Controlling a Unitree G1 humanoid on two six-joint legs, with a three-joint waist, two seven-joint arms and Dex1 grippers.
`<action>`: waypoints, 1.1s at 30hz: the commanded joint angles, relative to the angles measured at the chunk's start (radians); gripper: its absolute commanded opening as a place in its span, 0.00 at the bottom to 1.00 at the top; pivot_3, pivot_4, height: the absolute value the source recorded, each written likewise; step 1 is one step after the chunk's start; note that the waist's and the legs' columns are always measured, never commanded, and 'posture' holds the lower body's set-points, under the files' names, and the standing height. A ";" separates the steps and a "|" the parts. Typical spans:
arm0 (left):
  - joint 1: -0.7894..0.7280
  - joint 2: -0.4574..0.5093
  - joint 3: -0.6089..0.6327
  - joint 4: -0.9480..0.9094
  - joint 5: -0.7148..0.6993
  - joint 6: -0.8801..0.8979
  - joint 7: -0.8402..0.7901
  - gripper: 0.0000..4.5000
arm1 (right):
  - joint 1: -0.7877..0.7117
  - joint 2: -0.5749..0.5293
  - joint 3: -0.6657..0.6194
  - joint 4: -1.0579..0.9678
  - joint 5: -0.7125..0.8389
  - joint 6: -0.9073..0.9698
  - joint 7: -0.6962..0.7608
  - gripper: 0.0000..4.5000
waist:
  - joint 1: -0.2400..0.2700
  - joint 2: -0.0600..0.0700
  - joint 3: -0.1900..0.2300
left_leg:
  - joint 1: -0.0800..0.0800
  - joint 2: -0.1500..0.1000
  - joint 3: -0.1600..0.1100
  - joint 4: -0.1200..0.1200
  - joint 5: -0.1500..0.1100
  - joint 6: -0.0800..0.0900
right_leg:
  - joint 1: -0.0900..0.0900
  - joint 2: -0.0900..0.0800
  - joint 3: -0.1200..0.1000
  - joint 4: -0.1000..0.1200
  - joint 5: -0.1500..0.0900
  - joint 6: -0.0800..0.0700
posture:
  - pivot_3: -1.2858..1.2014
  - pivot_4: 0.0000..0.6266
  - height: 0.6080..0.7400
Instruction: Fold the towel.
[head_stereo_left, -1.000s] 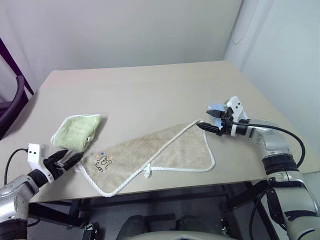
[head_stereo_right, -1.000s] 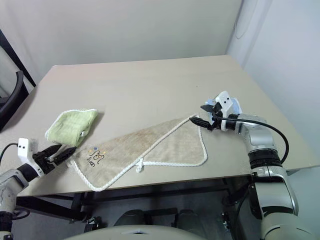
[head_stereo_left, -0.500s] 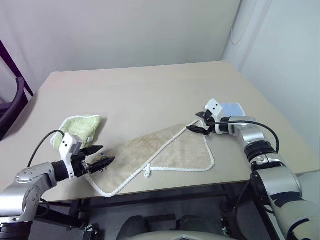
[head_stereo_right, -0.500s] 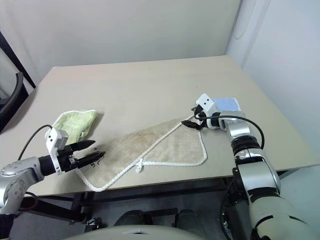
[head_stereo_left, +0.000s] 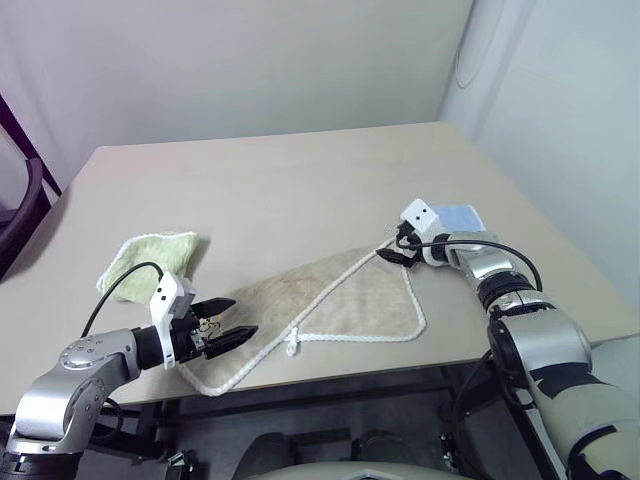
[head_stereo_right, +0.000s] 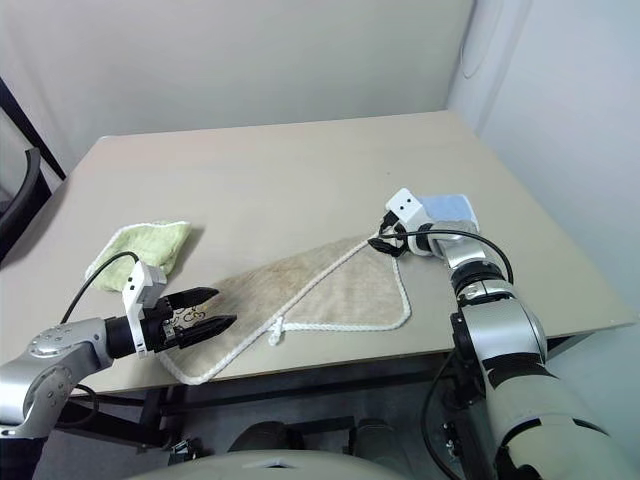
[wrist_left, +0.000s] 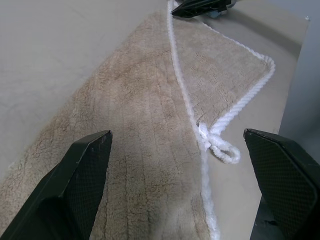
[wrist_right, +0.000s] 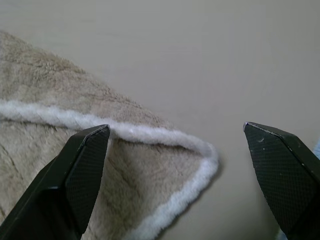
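Pincers, my left pincer over the near corner of the towel and my right pincer at its far corner, both wide open and empty, ready to lift for folding.

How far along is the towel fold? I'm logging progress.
Done: the towel lies in a rough triangle, one layer over another. In hand: the open right gripper frames its far corner; the open left gripper hovers over the near end. Left: grasping and folding.

Both head eyes look down over the table; each wrist camera looks closely along its fingers at the towel.
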 joint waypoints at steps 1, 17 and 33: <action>0.010 0.005 0.023 -0.035 -0.012 -0.010 0.007 0.99 | -0.039 -0.006 -0.006 -0.002 -0.017 -0.031 -0.002 1.00 | -0.003 0.000 0.000 | 0.000 0.000 0.000 0.000 0.000 0.000 | 0.000 0.000 0.000 0.000 0.001 0.001 | 0.52 0.00 1.00; 0.008 -0.009 0.011 -0.044 -0.009 -0.014 0.043 0.99 | -0.080 0.035 0.004 0.033 -0.070 0.004 -0.049 1.00 | -0.001 0.000 0.000 | 0.002 0.003 0.001 0.000 0.000 0.000 | 0.001 0.003 0.001 0.001 0.001 0.001 | 0.52 0.00 1.00; 0.059 -0.012 0.051 -0.067 -0.013 -0.016 0.078 0.99 | -0.116 0.030 -0.066 0.064 -0.056 0.188 0.061 1.00 | -0.001 0.000 0.000 | 0.002 0.003 0.001 0.000 0.000 0.000 | 0.001 0.003 0.001 0.000 0.000 -0.001 | 0.52 0.00 1.00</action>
